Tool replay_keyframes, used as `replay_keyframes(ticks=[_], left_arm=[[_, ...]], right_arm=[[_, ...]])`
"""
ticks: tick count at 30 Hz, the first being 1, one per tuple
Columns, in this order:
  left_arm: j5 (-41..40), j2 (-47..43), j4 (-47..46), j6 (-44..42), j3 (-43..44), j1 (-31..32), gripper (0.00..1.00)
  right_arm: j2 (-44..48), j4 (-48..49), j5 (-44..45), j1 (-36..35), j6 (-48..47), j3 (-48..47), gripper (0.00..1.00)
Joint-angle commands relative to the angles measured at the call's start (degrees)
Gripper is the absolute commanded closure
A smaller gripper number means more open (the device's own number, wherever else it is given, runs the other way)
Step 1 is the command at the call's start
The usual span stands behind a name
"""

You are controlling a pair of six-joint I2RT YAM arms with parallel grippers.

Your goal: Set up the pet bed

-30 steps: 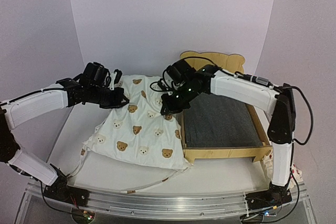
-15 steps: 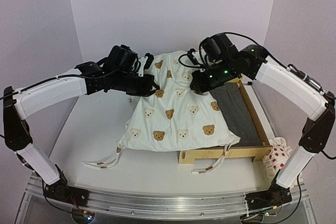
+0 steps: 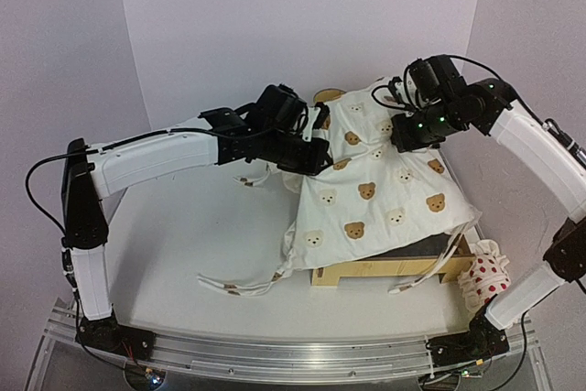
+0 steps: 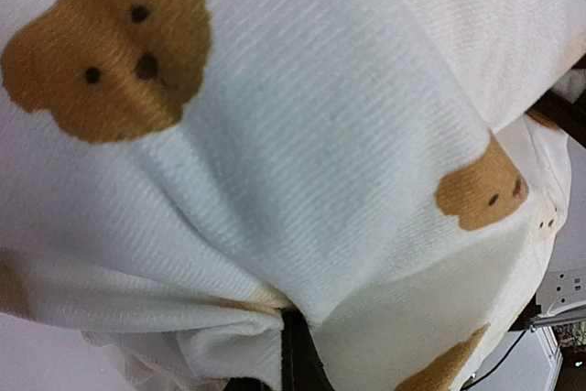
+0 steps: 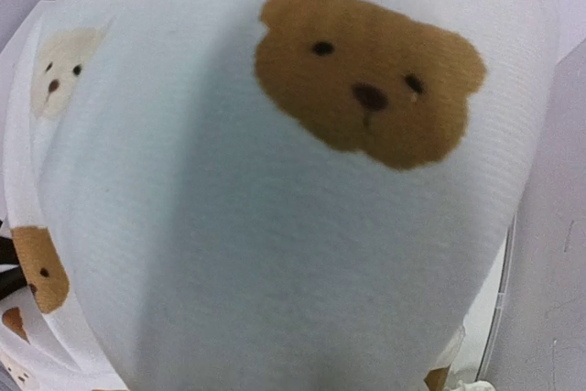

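Note:
The cream bear-print cushion point(image 3: 375, 194) hangs tilted over the pet bed. Of the plywood bed I see only the front rail point(image 3: 366, 272), a strip of dark felt base point(image 3: 428, 249) and one headboard ear point(image 3: 327, 96). My left gripper point(image 3: 314, 158) is shut on the cushion's left upper edge. My right gripper point(image 3: 401, 141) is shut on its top right part. The cushion fabric point(image 4: 302, 162) fills the left wrist view, with a dark fingertip point(image 4: 295, 359) pinched into a fold. In the right wrist view the cushion point(image 5: 293, 208) hides the fingers.
A small white red-dotted pillow point(image 3: 485, 276) lies on the table just right of the bed's front corner. The cushion's ties point(image 3: 238, 288) trail onto the table left of the bed. Walls close in behind and at both sides.
Both arms have carried the cushion up and to the right, from the table left of the bed to over the bed. It now covers most of the felt base.

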State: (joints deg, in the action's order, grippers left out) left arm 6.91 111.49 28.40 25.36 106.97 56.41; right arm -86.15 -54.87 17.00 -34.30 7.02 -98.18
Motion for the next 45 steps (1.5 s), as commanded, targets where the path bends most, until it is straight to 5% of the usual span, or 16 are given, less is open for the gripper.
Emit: replay_keyframes(ticks=[1,15,24,45], left_arm=[[2.9,3.6,-1.7,0.4,7.0,1.0,1.0],[3.2,17.1,-1.6,-3.9,18.4,1.1,1.0],[-2.4,19.4,-4.1,-7.0,21.2,0.7,1.0],[0.8,21.9,-11.6,-4.7,15.1,-3.6,1.0]], right_arm=[[0.7,2.4,2.8,4.9,-1.6,0.4,1.0],[-0.5,3.4,-1.1,14.8,1.0,11.1,1.0],[-8.2,7.0,-4.6,18.0,0.3,9.2,1.0],[-10.4,18.7,-1.5,21.8,4.8,16.9,1.0]])
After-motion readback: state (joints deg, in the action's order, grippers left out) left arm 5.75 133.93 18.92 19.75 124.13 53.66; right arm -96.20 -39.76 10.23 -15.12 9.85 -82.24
